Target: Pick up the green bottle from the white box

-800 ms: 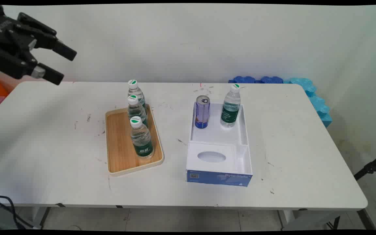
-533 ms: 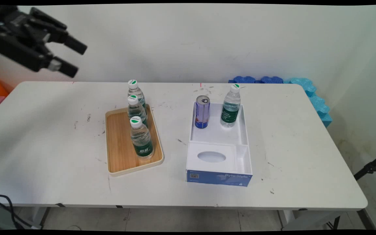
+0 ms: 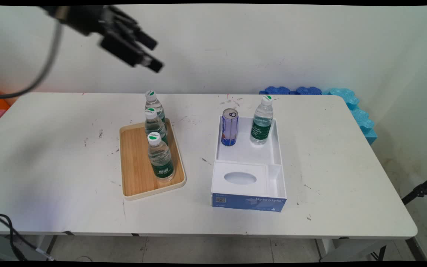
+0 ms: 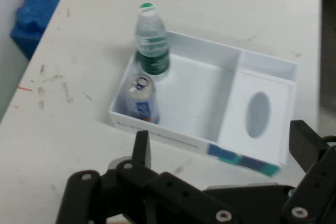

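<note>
As we work from the near edge of the table (image 3: 50, 167) back, everything is placed against the white box (image 3: 278, 148).

- Box front: blue face with "ByteStyle" in pale letters and a small code patch at its left end. We read no other writing on it.
- Box near compartment: white insert (image 3: 240, 178) with an oval hole, and a narrow slot beside it on the right.
- Left of the box, well apart: wooden tray (image 3: 135, 167). Three water bottles stand upright along its right side: near bottle (image 3: 159, 157), middle bottle (image 3: 155, 124), far bottle (image 3: 153, 104). All have green labels with white print too small to read, and white caps with a green mark.
- Box far compartment: can (image 3: 229, 127) upright in the left corner, pull-tab up. It is blue and silver with a red patch, and we find no legible brand. The boxed bottle (image 3: 262, 120) stands just beside it at the right, apart from it, with the same green label, unreadable.
- Gripper (image 3: 158, 55): high above the table, up and left of the box, roughly over the far bottle but well clear of it. Its fingers are spread wide, pinch nothing and touch nothing. The hand view looks down into the box, with the can and boxed bottle in the middle of the picture.
- Beyond the box, at the table's far right corner: blue foam blocks (image 3: 347, 98).
</note>
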Robot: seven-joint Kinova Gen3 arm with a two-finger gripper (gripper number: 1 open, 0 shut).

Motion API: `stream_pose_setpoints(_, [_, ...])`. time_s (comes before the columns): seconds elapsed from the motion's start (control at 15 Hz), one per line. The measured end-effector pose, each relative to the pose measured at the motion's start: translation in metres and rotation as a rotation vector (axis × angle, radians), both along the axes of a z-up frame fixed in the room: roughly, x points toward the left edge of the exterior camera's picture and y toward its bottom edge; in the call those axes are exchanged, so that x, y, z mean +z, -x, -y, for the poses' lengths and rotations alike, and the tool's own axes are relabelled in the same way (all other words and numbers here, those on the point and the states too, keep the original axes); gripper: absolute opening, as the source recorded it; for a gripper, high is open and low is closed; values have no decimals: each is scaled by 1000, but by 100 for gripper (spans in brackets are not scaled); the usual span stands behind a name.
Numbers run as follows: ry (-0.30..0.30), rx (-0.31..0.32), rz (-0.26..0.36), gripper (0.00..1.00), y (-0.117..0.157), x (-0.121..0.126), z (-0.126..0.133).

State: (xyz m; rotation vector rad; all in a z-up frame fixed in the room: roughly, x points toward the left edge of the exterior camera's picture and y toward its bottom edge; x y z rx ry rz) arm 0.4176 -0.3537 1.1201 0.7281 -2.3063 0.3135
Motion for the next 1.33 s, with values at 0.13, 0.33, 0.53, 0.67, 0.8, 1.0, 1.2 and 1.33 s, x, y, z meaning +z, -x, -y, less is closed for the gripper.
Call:
stream_pose_setpoints(0.13, [4, 21, 21, 100, 22, -11, 26])
stream_pose_setpoints(0.33, [-1, 49, 58, 100, 54, -30, 64])
stream_pose_setpoints(0.53, [-16, 63, 91, 100, 88, -54, 102])
stream_pose_setpoints(0.67, [-31, 69, 102, 100, 109, -69, 122])
stream_pose_setpoints(0.8, [-52, 70, 108, 100, 131, -85, 140])
stream_pose_setpoints(1.0, [-78, 77, 111, 100, 154, -106, 160])
stream_pose_setpoints(1.2, [-106, 81, 112, 100, 177, -133, 178])
stream_pose_setpoints(1.33, [-115, 82, 115, 100, 189, -150, 188])
